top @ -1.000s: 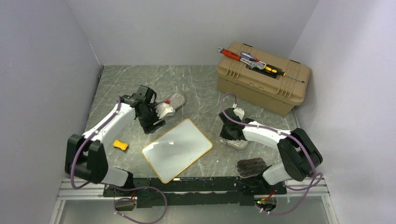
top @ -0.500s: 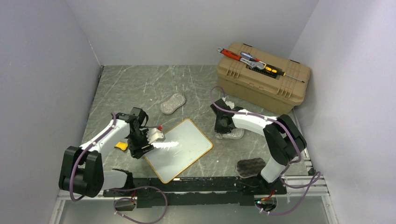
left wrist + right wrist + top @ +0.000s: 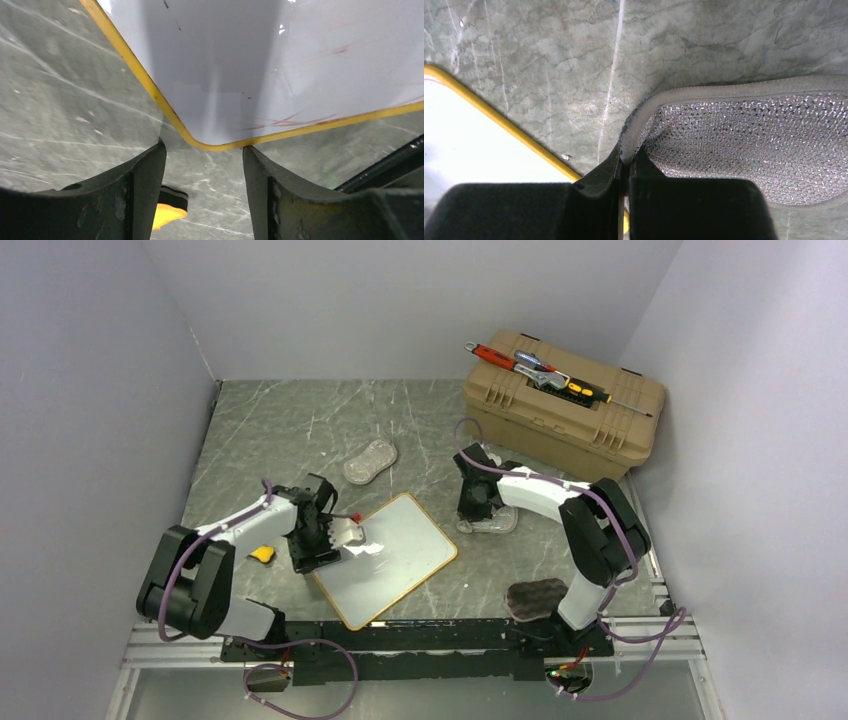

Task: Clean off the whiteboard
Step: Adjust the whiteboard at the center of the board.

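The left jaws are held spread over a corner of the whiteboard (image 3: 280, 65); a grey mesh pad (image 3: 749, 140) is pinched at its rim by the right jaws.

Whiteboard (image 3: 400, 565): glossy white, yellow frame (faint reddish streaks near one corner). Surface (image 3: 280, 420): grey-green, pale veining. Pad (image 3: 749, 145): silver mesh.
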